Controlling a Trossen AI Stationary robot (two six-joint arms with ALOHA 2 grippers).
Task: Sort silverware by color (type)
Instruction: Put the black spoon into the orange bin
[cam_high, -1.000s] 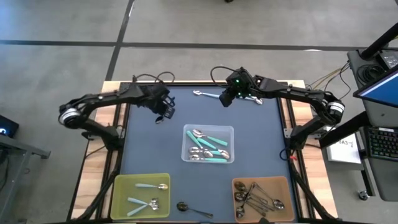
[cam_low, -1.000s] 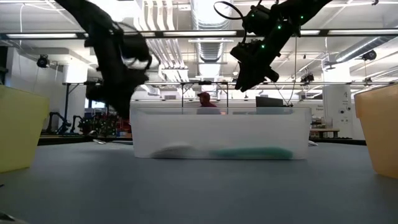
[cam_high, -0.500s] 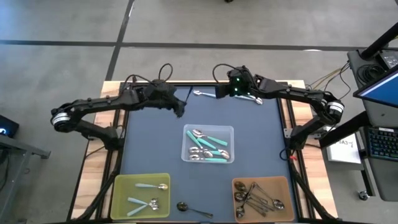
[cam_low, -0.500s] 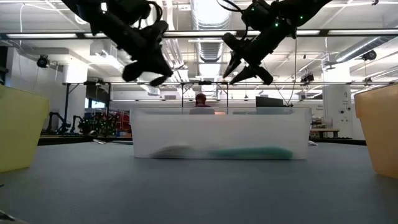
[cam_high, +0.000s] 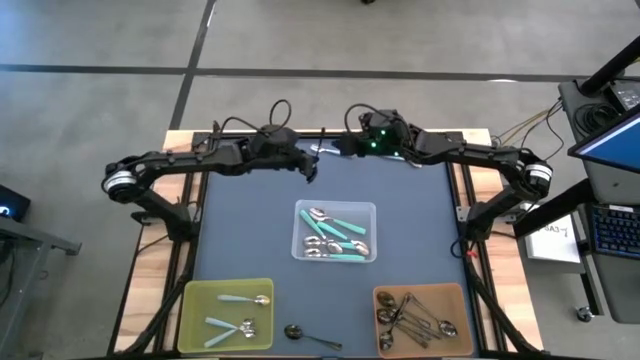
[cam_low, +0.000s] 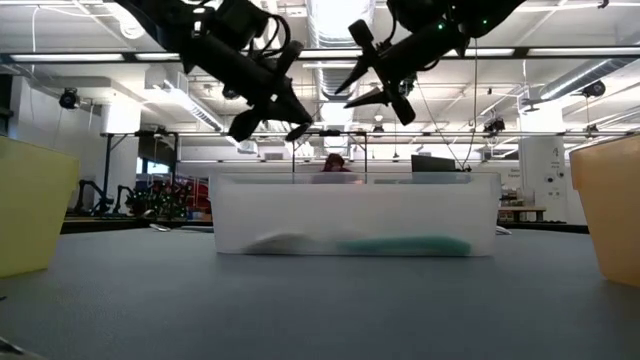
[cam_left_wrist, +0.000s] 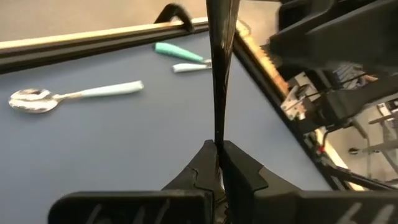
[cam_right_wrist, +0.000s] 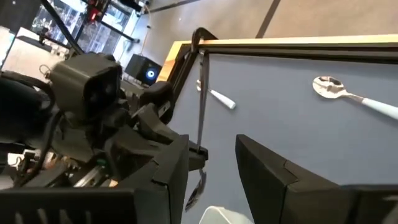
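My left gripper (cam_left_wrist: 219, 146) is raised over the table's far middle (cam_high: 310, 168) and is shut on a thin dark spoon (cam_right_wrist: 200, 93). My right gripper (cam_right_wrist: 212, 142) is open, level with it (cam_low: 368, 70) and facing it from the right, touching nothing. A clear bin (cam_high: 335, 232) in the middle of the table holds several teal-handled spoons. Pale-handled spoons lie in the yellow bin (cam_high: 225, 315), and dark ones in the brown bin (cam_high: 420, 318). One pale-handled spoon (cam_left_wrist: 74, 96) lies flat on the mat near the far edge. My left gripper pinches the dark spoon between its two fingertips, on the handle (cam_left_wrist: 218, 134) close to the bowl (cam_right_wrist: 196, 190). The fingers lie across the handle. The spoon is lifted clear of the table, its long handle end (cam_right_wrist: 200, 59) sticking out to one side of the fingers.
More loose spoons (cam_high: 405, 158) lie by the far edge, two of them with teal and pale handles (cam_left_wrist: 180, 56). A dark spoon (cam_high: 305, 333) lies between the yellow and brown bins at the near edge. The two arms stand close together over the far middle.
My left gripper has moved right along the far side toward my right gripper, risen, and tipped from pointing down to slanting, carrying the dark spoon. My right gripper has turned from pointing down to slanting, facing left toward the left gripper.
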